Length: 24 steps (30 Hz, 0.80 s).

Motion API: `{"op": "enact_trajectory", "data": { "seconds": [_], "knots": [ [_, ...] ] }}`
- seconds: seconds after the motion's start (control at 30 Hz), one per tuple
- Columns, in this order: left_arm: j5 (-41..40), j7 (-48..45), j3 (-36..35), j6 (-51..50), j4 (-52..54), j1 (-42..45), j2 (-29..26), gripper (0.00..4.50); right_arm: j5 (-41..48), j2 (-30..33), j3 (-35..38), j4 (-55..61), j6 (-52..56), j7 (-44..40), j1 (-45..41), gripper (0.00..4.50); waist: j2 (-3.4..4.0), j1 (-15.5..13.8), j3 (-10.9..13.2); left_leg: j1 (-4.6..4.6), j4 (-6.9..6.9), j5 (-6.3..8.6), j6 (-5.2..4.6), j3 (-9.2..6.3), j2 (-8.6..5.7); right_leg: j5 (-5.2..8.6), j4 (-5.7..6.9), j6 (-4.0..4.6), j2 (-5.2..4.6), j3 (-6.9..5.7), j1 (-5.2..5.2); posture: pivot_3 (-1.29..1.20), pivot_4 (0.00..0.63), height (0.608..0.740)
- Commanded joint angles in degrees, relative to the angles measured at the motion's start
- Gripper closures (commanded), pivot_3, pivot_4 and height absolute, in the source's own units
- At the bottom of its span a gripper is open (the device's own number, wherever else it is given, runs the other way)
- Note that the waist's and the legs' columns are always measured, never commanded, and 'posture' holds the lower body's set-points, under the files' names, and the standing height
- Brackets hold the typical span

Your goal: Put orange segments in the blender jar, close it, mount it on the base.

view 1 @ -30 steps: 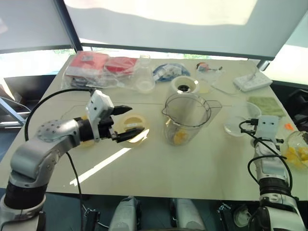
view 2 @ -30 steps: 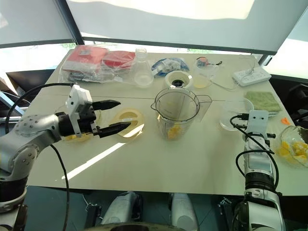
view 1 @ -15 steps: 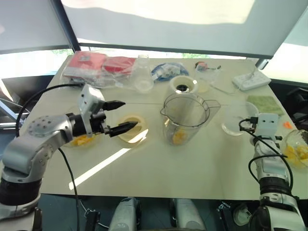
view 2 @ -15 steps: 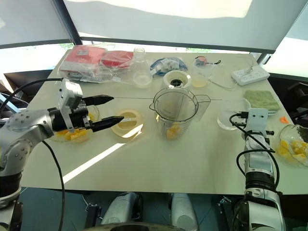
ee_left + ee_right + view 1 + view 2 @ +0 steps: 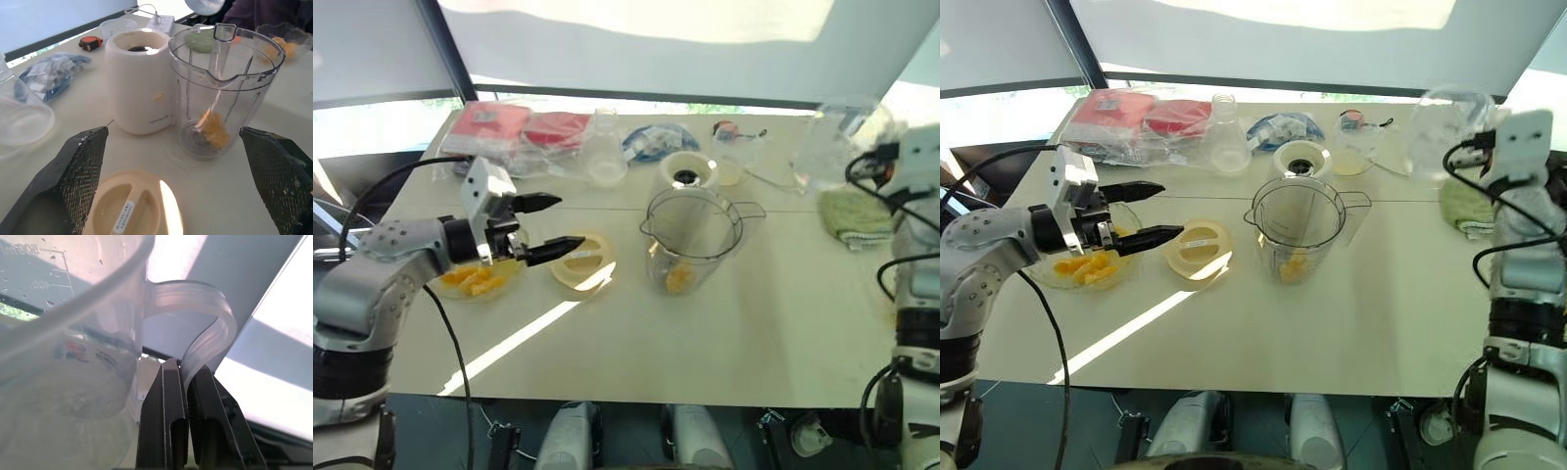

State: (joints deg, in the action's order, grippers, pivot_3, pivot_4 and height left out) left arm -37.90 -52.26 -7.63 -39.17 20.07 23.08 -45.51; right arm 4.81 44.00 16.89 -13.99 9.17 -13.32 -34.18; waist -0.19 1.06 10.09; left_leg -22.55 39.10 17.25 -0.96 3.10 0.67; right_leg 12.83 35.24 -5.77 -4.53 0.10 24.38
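Note:
The clear blender jar (image 5: 693, 235) stands upright mid-table with a few orange segments (image 5: 677, 279) at its bottom. Its cream lid (image 5: 579, 262) lies flat to the jar's left, and the white base (image 5: 690, 173) stands just behind the jar. My left gripper (image 5: 566, 221) is open, hovering between the lid and a glass bowl of orange segments (image 5: 475, 282), holding nothing. My right gripper (image 5: 186, 382) is raised at the far right, shut on the handle of a clear measuring cup (image 5: 837, 132), which hangs above the table.
A green cloth (image 5: 850, 217) lies under the raised cup. Along the far edge are a glass flask (image 5: 607, 157), red packets (image 5: 509, 132), a blue bag (image 5: 661, 142) and a small cup (image 5: 729, 162). A second bowl of orange pieces (image 5: 279, 41) sits at the right.
My right arm has lifted the clear measuring cup off the table, up and away to the far right. The left gripper has drawn back left from the lid toward the bowl, still open.

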Motion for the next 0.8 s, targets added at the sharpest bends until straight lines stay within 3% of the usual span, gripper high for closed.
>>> {"op": "enact_trajectory", "data": {
  "seconds": [0.03, 0.53, 0.8],
  "knots": [
    [0.4, -1.3, -0.5, 1.4, 0.7, 1.3, -1.3, 0.0, 0.2, 3.2, -1.8, 6.0, 0.0, -5.3, -4.0, 4.44, -0.03, 0.0, 0.0, 0.0, -0.01, 0.0, 0.0, -0.01, 0.02, 0.0, 0.0, 0.0, 0.02, -0.01, 0.01, 0.0, 0.15, 0.74],
    [0.1, -1.3, -0.2, 0.7, 2.4, 0.8, -1.0, 0.0, -2.1, 4.6, -10.0, 14.8, 3.3, -16.3, -10.1, 4.44, -0.06, -0.3, 0.1, -0.13, -0.02, 0.0, 0.0, -0.04, 0.0, -0.01, -0.03, -0.01, -0.04, -0.08, 0.07, 0.0, 0.15, 0.74],
    [0.2, -0.9, 0.1, 0.8, 3.0, -0.3, -0.6, 0.0, -9.8, 7.5, -14.7, 13.6, -6.4, -19.0, -9.6, 4.44, -0.07, -0.3, 0.1, -0.13, -0.01, 0.0, 0.0, -0.02, 0.0, -0.01, -0.03, 0.0, -0.03, -0.08, 0.1, 0.0, 0.15, 0.74]
  ]
}}
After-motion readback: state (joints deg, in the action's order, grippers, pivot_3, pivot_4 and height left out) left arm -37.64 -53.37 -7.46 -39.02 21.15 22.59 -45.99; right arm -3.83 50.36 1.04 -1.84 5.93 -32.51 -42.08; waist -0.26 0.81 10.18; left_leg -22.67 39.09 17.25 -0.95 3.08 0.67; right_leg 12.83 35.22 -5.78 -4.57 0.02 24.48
